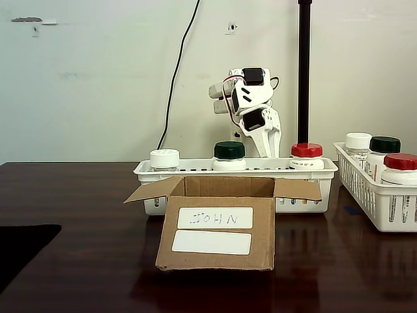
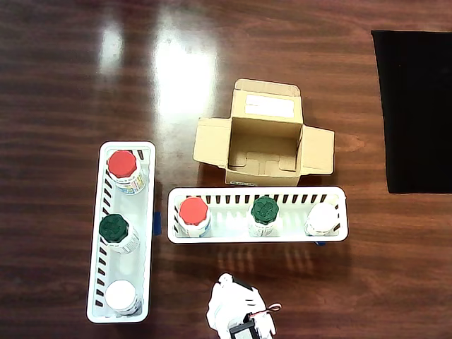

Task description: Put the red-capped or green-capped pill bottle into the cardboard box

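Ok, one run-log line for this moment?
phase: pre-grasp | arm: raised behind basket | red-capped pill bottle: in basket | cardboard box: open, empty | jaws: shut

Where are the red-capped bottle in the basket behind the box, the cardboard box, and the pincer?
pill bottle (image 2: 193,210): overhead view, centre of red cap.
cardboard box (image 1: 221,251): fixed view, front wall below the labels.
pincer (image 1: 267,142): fixed view, white fingers pointing down behind the basket.
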Controlling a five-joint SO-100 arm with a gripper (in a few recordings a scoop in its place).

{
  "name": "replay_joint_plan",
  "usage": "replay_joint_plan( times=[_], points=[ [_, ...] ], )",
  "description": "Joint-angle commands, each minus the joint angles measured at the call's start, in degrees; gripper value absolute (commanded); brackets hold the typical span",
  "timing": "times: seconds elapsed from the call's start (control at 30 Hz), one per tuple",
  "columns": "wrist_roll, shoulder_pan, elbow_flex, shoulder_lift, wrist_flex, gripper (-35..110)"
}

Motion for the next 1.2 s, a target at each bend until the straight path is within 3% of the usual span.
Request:
replay_joint_plan(
  times=[0.0, 0.8, 0.9, 1.03, 1.17],
  points=[
    [-0.53, -2.20, 0.09, 4.92, -0.62, -1],
    [-0.62, -2.20, 0.09, 4.92, -0.62, -1],
    [11.07, 0.88, 0.09, 1.41, -0.44, -1],
    [4.92, 5.80, 0.09, 3.96, -0.53, -1],
    [17.67, 9.32, 0.09, 5.01, -6.33, -1]
  ],
)
